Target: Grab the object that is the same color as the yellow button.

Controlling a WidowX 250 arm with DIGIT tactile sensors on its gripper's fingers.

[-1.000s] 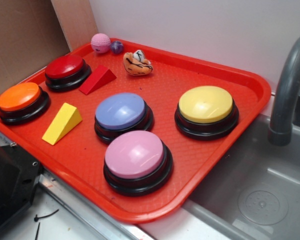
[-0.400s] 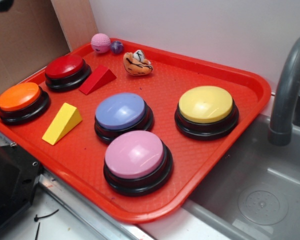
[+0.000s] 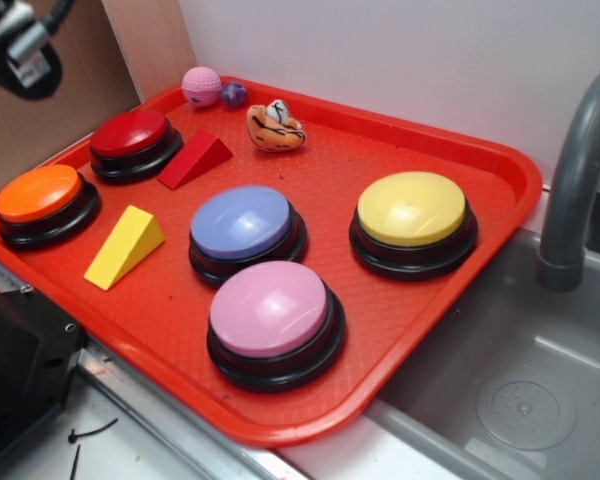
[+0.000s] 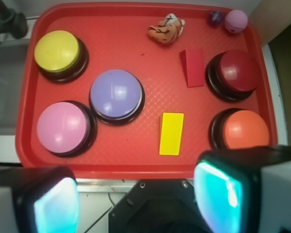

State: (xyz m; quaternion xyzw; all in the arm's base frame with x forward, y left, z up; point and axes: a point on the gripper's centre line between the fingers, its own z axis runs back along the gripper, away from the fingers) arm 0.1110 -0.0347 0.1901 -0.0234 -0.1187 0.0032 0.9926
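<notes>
Red tray on a counter beside a grey sink, tap at right, pale wall behind, cardboard panel at left.

Exterior view: yellow wedge lying on the tray's near-left part, between orange button and purple button, touching neither. Yellow button well apart, on the tray's right side. Red wedge just beside red button; pink button nearest the front edge. Toy tiger, pink ball and small purple ball along the far rim. Part of the arm visible at top left, high above the tray; fingers only partly visible from here.

Wrist view: gripper high above the tray's near edge, fingers spread wide, nothing between them. Yellow wedge ahead and slightly right of centre, long axis running away from the camera.

Judged step: approach. Advisable to centre over the wedge, close across its narrow width, and descend clear of the orange button close by.
</notes>
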